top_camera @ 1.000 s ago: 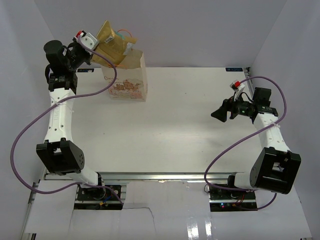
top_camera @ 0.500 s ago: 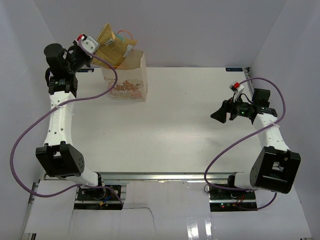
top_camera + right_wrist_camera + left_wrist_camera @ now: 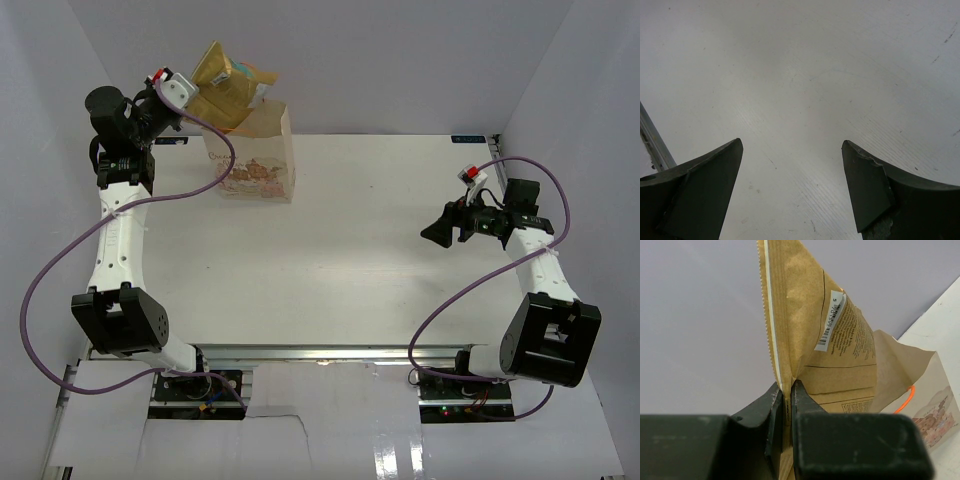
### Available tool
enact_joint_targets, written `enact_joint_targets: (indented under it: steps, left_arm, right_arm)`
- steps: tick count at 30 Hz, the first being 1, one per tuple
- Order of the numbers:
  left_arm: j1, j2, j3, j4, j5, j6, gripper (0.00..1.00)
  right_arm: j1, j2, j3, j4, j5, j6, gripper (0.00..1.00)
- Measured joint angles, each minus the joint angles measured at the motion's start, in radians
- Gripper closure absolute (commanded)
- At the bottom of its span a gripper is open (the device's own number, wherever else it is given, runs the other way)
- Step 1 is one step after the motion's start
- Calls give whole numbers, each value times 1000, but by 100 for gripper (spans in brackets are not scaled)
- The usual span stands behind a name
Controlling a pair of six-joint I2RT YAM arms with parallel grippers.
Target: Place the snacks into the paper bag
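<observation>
Barcode sticker [image 3: 830, 322] on tan pouch [image 3: 800, 345]: print too small. Paper bag [image 3: 265, 155] lettering unreadable.

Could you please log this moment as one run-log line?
left gripper: shut on tan pouch, at paper bag mouth | right gripper: open, empty, over table

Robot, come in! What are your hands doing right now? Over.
Left hand shut on pouch, pouch at bag mouth. Right hand open, empty. Nothing in the way.
</observation>
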Motion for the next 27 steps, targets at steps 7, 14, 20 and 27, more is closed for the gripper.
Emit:
enact_joint_targets:
  steps: [7,14,20,27]
  left_arm:
    - [0,0,-34,-2,18,30,95]
    - [0,0,-69,-25,11,68,93]
    - [0,2,-69,-25,12,87,91]
    - [0,15,-69,-14,25,97,89]
  right_arm:
    - [1,7,0,0,0,-2,14]
    - [1,21,-1,1,0,-2,14]
    - [1,26,-1,1,0,-5,14]
    - [1,26,-13,3,0,-9,14]
